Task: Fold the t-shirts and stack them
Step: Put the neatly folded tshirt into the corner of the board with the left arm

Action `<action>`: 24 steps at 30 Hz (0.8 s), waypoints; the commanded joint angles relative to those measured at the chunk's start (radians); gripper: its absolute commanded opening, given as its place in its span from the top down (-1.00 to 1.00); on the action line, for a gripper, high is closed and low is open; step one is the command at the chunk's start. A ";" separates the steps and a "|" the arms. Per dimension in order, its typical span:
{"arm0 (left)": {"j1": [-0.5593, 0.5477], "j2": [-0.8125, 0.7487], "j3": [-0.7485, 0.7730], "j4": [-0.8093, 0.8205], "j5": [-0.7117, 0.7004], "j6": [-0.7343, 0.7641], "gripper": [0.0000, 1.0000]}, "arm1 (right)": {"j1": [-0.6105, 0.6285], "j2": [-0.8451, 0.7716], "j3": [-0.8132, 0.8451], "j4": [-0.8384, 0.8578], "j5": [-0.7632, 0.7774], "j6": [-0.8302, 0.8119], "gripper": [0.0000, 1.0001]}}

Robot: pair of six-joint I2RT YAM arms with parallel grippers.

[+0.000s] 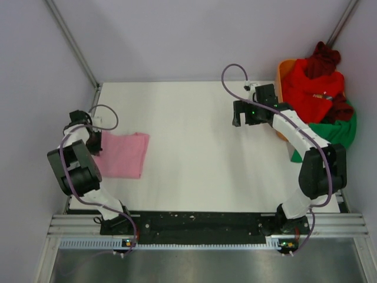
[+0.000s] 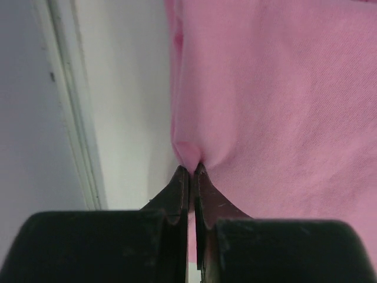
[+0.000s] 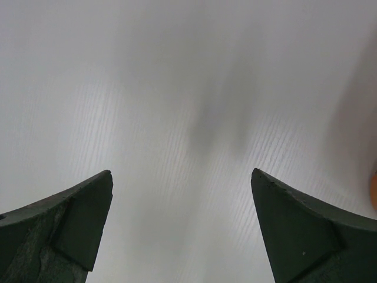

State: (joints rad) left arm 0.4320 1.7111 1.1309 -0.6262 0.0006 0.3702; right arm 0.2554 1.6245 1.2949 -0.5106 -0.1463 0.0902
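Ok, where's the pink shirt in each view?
Top external: pink shirt lies on the table's left side, by the left gripper.
Left wrist: fills the upper right, its edge pinched.
Right wrist: not in it, only table.
Shared landmark: the left gripper at the shirt's edge.

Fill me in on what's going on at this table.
The left arm has its jaws shut on an edge of the pink t-shirt, which lies flat on the left side of the table. The right arm hovers over bare table with its jaws open, holding nothing. The red t-shirt, maroon t-shirt and green t-shirt are heaped at the orange basket, not yet folded.
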 commanded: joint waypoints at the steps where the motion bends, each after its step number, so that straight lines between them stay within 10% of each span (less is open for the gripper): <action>1: 0.063 0.021 0.098 0.048 -0.021 0.019 1.00 | 0.013 -0.075 -0.011 0.011 0.039 -0.040 -0.97; 16: 0.177 0.114 0.161 0.060 -0.034 -0.019 1.00 | 0.013 -0.092 -0.014 0.011 0.070 -0.063 -0.97; 20: 0.183 0.087 0.142 0.088 -0.085 -0.016 0.10 | 0.012 -0.097 -0.014 0.011 0.067 -0.064 -0.97; 24: 0.172 0.013 0.129 0.121 -0.120 -0.002 -0.16 | 0.012 -0.110 -0.016 0.009 0.063 -0.063 -0.97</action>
State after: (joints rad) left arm 0.6064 1.8172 1.2709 -0.5625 -0.0666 0.3641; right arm 0.2554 1.5780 1.2823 -0.5182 -0.0875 0.0429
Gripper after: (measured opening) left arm 0.553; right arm 0.987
